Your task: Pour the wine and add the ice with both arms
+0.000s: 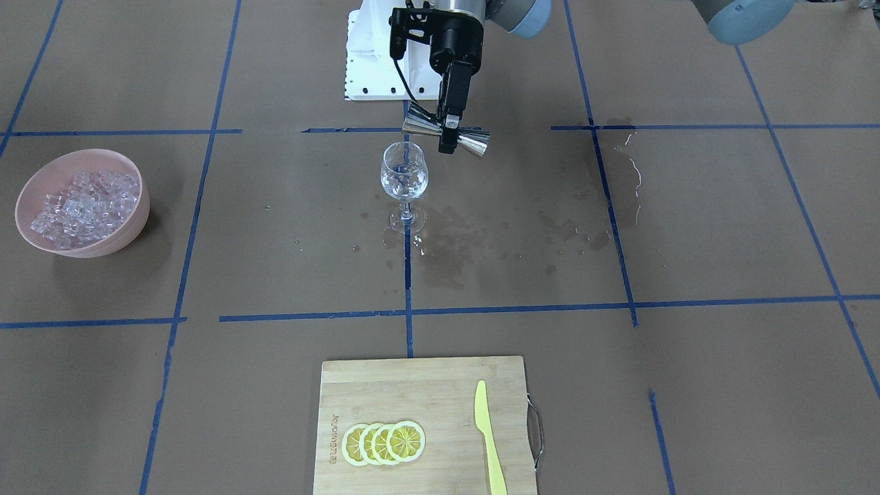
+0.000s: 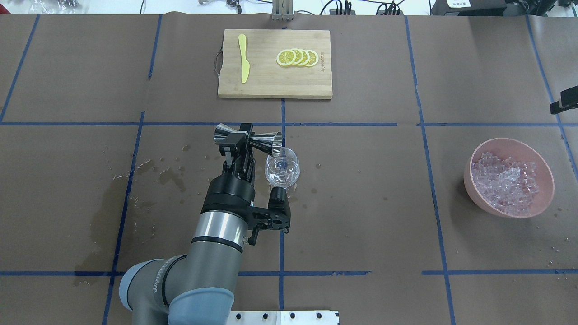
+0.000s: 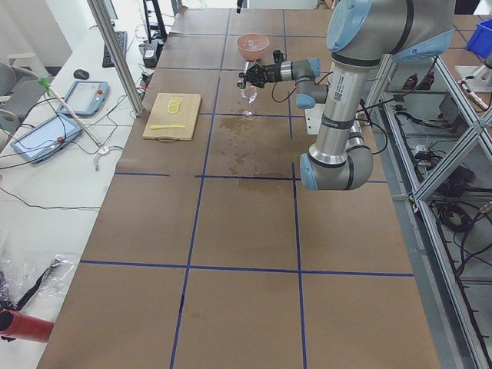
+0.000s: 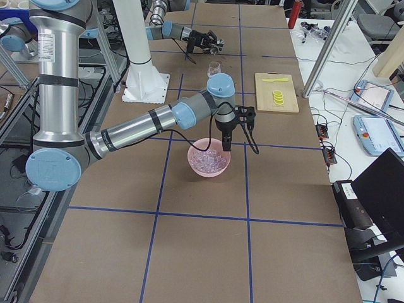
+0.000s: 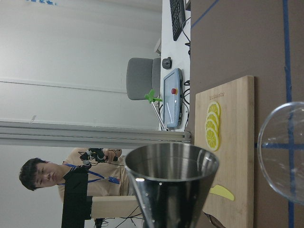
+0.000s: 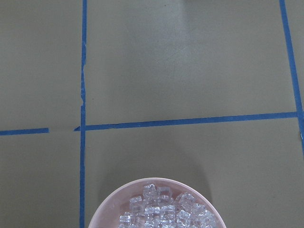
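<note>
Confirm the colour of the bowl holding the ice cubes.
Pale pink bowl, plain, no pattern; clearest in the overhead exterior view.

It's a robotics lab, no mistaking it. The worktop (image 3: 246, 307) beneath the left tool (image 2: 241, 135) is papered brown and ruled into big squares with blue tape (image 2: 352, 124). Out beyond the tool, off the worktop's far edge, teach pendants (image 3: 84, 98) lie on a white side bench beside aluminium frame posts (image 3: 115, 54). Further that way there's a grey office chair (image 5: 142, 78) and a person (image 5: 47, 173) wearing a lanyard. Behind the tool, past the white base block (image 1: 375, 62), black cables (image 3: 461, 219) trail through open metal framing.
</note>
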Action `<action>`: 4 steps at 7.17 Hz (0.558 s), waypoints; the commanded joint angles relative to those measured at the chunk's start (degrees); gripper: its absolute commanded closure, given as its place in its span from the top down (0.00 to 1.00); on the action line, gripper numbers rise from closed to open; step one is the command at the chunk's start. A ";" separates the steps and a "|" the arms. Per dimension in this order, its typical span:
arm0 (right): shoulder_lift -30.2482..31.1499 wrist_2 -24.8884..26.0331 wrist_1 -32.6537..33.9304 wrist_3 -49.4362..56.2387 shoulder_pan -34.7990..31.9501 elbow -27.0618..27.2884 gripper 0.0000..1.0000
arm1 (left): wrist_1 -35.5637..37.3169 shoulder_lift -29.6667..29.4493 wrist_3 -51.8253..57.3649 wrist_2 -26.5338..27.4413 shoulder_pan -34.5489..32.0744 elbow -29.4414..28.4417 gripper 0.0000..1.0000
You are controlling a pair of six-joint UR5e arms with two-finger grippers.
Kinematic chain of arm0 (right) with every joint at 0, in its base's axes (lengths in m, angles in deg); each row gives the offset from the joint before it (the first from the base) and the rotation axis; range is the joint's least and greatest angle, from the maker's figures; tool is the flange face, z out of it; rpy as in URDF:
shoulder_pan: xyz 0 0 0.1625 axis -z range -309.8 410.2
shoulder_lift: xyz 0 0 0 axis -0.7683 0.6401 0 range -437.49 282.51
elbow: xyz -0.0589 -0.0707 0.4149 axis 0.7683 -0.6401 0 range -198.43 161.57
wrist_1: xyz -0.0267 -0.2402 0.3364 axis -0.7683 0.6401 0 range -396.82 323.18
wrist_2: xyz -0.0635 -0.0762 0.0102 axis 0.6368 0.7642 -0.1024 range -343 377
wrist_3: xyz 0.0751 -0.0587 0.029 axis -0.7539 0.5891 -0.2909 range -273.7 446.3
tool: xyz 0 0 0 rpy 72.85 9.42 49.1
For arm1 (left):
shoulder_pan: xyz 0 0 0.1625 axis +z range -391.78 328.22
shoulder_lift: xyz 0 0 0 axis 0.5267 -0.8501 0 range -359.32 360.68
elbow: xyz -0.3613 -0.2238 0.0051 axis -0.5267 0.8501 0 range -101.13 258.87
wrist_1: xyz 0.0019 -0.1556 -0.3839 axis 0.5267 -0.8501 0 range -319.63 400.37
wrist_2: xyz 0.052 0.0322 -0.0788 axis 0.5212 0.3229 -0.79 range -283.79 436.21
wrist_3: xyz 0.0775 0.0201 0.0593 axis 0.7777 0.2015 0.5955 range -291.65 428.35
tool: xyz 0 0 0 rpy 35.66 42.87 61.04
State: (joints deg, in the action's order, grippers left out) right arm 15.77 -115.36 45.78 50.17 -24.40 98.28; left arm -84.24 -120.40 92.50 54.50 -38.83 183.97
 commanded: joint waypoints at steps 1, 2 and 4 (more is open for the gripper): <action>-0.01 0.00 0.02 -0.09 0.15 0.45 1.00 | -4.15 0.32 -10.29 0.00 0.02 -0.34 0.00; -0.01 0.00 0.02 -0.09 0.15 0.45 1.00 | -4.67 0.32 -17.40 -0.09 0.02 -0.34 0.00; -0.01 0.00 0.02 -0.09 0.15 0.45 1.00 | -8.36 0.76 -25.37 -0.18 0.02 -1.13 0.00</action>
State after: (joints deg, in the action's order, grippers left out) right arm 15.76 -115.36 45.80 50.09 -24.25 98.70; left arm -91.00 -119.86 71.24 54.37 -38.77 183.37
